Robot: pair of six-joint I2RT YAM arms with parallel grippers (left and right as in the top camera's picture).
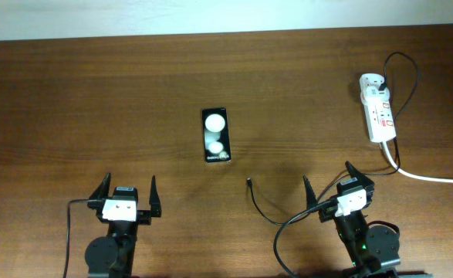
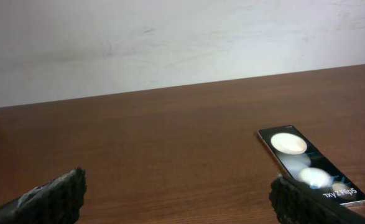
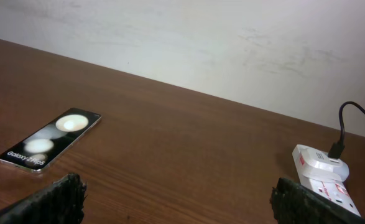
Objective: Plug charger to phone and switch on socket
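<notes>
The black phone (image 1: 216, 134) lies flat mid-table, screen up with two white reflections and white lettering at its near end; it shows in the left wrist view (image 2: 306, 163) and the right wrist view (image 3: 50, 138). The thin black charger cable ends in a small plug tip (image 1: 248, 183) on the table between phone and right arm. The white socket strip (image 1: 379, 113) lies at the right, with a white plug and black lead at its far end; it shows in the right wrist view (image 3: 324, 177). My left gripper (image 1: 126, 191) and right gripper (image 1: 329, 183) are open, empty, near the front edge.
A thick white cord (image 1: 434, 178) runs from the socket strip off the right edge. A thin black lead (image 1: 402, 66) loops behind the strip. A pale wall (image 2: 170, 37) rises beyond the table's far edge.
</notes>
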